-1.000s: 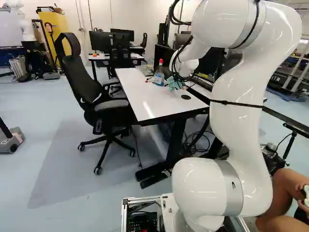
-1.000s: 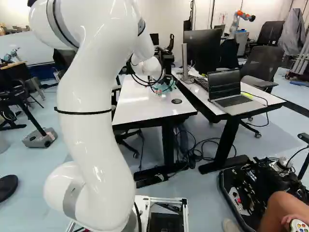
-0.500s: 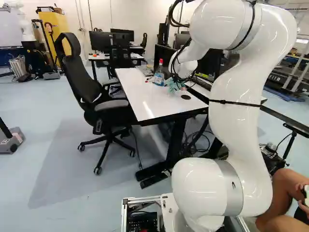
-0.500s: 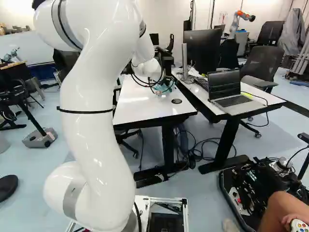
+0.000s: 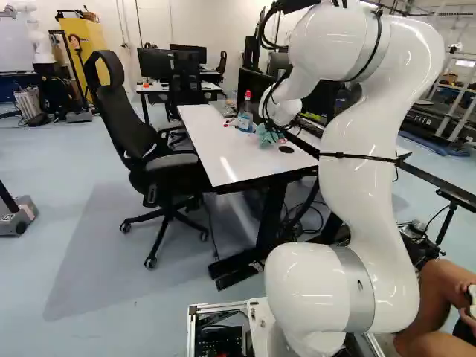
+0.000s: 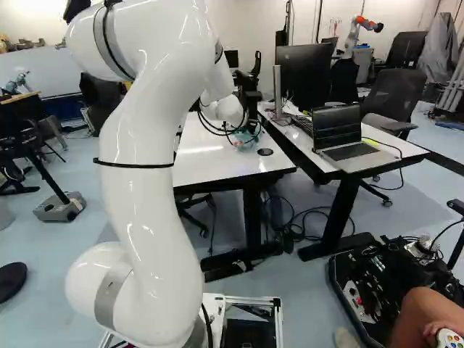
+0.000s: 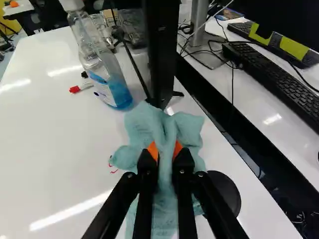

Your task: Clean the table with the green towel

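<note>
My gripper (image 5: 277,134) is low over the white table (image 5: 212,145) in the left base view, partly hidden by cables. In the wrist view the gripper (image 7: 165,151) is shut on the green towel (image 7: 164,130), a bunched fold pinched between its orange pads. Loose parts of the cloth spread ahead of and under the fingers, against the tabletop (image 7: 55,149). Small red marks (image 7: 113,169) show on the surface right beside the towel. The cloth hides what lies beneath it.
A spray bottle (image 7: 110,82) with blue liquid and a red-capped marker (image 7: 79,88) stand and lie ahead. A black post (image 7: 162,55) rises just beyond the towel; a round black cap (image 7: 224,193) is beside it. Keyboards (image 7: 279,79) lie across the gap; another robot (image 6: 355,32) stands far back.
The arm has swung, its upper part going left in the left base view and right in the right one. The held towel has come slightly nearer the table. The base has not moved.
</note>
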Robot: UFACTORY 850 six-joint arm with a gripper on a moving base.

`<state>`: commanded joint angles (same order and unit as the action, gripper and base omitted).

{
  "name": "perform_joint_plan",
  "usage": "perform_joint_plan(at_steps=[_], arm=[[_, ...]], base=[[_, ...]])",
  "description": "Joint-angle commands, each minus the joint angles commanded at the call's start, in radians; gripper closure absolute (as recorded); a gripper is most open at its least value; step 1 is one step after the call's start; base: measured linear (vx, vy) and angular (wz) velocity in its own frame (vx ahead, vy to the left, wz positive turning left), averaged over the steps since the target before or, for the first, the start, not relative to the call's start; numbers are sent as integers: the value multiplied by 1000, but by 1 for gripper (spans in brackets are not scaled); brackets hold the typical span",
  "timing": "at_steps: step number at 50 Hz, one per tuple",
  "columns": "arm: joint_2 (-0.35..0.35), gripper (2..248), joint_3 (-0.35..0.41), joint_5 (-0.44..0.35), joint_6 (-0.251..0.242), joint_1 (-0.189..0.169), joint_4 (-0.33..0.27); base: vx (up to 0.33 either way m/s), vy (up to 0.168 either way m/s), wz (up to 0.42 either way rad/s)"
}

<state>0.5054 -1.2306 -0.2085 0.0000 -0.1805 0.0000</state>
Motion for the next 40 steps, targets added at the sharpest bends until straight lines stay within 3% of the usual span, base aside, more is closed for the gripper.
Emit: perform_joint_plan(at_steps=[19,40], arm=[[41,201,-7,-22,0,0,0],[41,201,-7,-22,0,0,0]], base=[[0,0,0],[0,0,0]])
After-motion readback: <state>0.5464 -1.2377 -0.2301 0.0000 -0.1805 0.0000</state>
